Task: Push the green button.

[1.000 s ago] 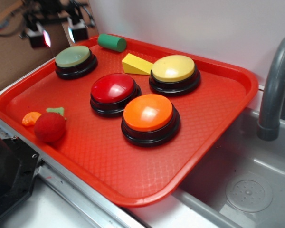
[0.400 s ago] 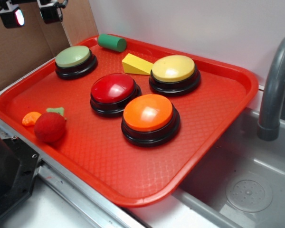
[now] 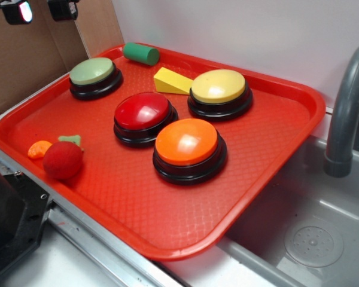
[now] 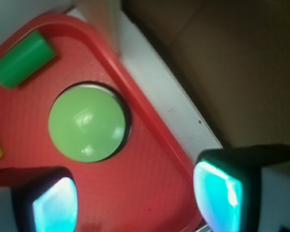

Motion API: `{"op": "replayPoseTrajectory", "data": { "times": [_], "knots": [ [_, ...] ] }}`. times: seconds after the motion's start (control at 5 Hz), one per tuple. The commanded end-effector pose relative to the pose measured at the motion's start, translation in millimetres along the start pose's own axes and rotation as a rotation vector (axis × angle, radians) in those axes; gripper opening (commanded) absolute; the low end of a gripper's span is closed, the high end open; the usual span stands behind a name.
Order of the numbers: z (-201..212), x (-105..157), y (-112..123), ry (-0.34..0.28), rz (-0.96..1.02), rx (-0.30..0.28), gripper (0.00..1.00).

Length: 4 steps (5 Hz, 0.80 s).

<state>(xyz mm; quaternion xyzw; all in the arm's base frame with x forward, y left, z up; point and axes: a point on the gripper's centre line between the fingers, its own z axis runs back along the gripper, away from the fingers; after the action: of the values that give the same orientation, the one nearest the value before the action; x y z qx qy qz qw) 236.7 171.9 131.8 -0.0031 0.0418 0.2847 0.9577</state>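
Hand (image 4: 135,200) hovers high, fingers spread, above green button (image 4: 86,121).

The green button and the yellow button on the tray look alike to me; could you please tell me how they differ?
The green button has a pale sage cap, while the yellow button has a bright yellow one. The green button looks slightly smaller than the yellow button. The green button sits in the tray's far left corner near the green cylinder; the yellow button sits further right, beside the yellow wedge. Both are round domes on black bases.
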Motion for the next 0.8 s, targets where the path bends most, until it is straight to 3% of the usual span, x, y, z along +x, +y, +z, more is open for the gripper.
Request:
{"op": "replayPoseTrajectory", "data": {
  "times": [0.0, 0.2, 0.6],
  "knots": [
    [25, 15, 2, -0.082, -0.133, -0.022, 1.00],
    [28, 10, -8, -0.081, -0.167, -0.021, 1.00],
    [33, -13, -22, -0.187, -0.094, -0.005, 1.00]
  ]
}}
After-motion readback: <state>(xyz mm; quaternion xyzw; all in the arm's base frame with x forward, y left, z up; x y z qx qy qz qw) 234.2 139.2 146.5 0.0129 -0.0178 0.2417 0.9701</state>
